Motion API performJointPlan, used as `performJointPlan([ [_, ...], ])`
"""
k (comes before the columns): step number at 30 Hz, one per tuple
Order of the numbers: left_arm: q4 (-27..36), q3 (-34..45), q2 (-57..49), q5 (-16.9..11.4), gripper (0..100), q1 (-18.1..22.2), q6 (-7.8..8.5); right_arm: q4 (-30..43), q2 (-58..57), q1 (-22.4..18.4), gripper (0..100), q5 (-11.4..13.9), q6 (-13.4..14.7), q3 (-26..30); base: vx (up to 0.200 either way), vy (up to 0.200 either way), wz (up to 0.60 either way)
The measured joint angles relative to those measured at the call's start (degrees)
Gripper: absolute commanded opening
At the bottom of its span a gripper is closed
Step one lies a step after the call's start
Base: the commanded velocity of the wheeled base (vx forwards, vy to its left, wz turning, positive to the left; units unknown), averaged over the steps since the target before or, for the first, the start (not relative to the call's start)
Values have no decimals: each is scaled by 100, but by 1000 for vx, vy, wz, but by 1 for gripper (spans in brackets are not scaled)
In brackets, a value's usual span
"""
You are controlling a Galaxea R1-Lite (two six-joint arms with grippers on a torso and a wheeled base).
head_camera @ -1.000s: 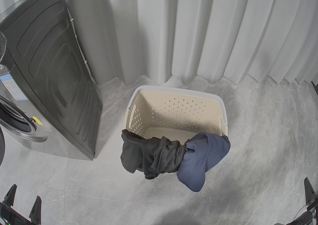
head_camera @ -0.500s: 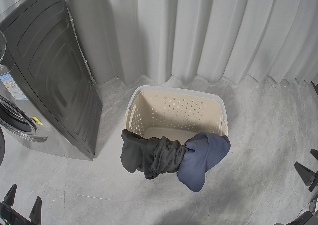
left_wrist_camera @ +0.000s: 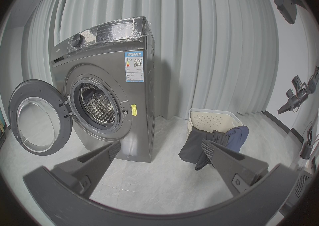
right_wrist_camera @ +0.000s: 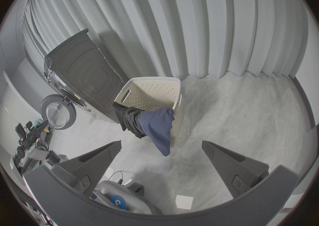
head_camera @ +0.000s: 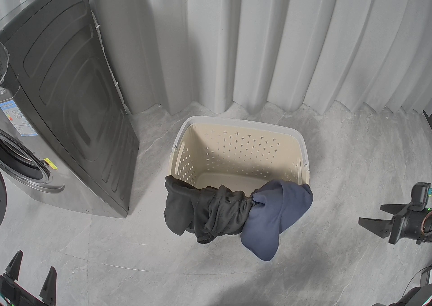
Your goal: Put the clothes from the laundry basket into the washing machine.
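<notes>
While both garments are draped over the near rim of the basket (head_camera: 238,121), neither is touched by a gripper. The basket is set on the floor (head_camera: 351,163) before a curtain (head_camera: 270,28), with the washer (head_camera: 67,95) off to its left. A dark garment (head_camera: 202,212) is hung over the left part of the near rim and a blue garment (head_camera: 274,217) over the right part. The two are pressed together at the middle, and both are let down the basket's outer wall.

The right gripper (head_camera: 371,213) is held out to the right of the basket, with its fingers spread wide and pointed toward the basket. It is kept well apart from the blue garment, which is the nearer of the two to it.

The left gripper (head_camera: 32,271) is held low at the near left, in front of the washer, with its fingers likewise parted. It is well apart from the dark garment, which lies ahead of it and to its right.

From the left wrist, the washer's door (left_wrist_camera: 40,117) is seen swung fully open, and the drum (left_wrist_camera: 98,103) is exposed.
</notes>
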Motion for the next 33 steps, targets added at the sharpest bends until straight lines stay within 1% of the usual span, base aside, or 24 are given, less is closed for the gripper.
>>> performJointPlan([
  [1, 2, 0, 0, 0, 100, 0, 0, -127, 172, 74, 100, -49, 76, 9, 0, 0, 0],
  [2, 2, 0, 0, 2, 100, 0, 0, -288, 402, 185, 100, -140, 177, 17, 0, 0, 0],
  [5, 2, 0, 0, 7, 100, 0, 0, -695, 924, 455, 100, -389, 363, 26, 0, 0, 0],
  [9, 2, 0, 0, 10, 100, 0, -11, -1274, 1648, 769, 100, -666, 489, 37, 0, 0, 0],
  [12, 0, 0, 0, 10, 100, 2, -22, -1624, 2126, 953, 100, -774, 544, 30, 0, 0, 0],
  [16, 0, 0, 0, 10, 100, 2, -27, -2166, 2727, 1091, 100, -901, 640, -38, 0, 0, 0],
  [23, -2, 0, 0, 7, 100, 2, -33, -2921, 3708, 1232, 100, -1005, 719, -117, 0, 0, 0],
  [28, -2, 0, 0, 10, 100, 2, -35, -3340, 4331, 1326, 100, -1180, 730, -245, 0, 0, 0],
  [33, -2, 0, 0, 7, 100, 2, -38, -3477, 4763, 1423, 100, -1213, 758, -423, 0, 0, 0],
])
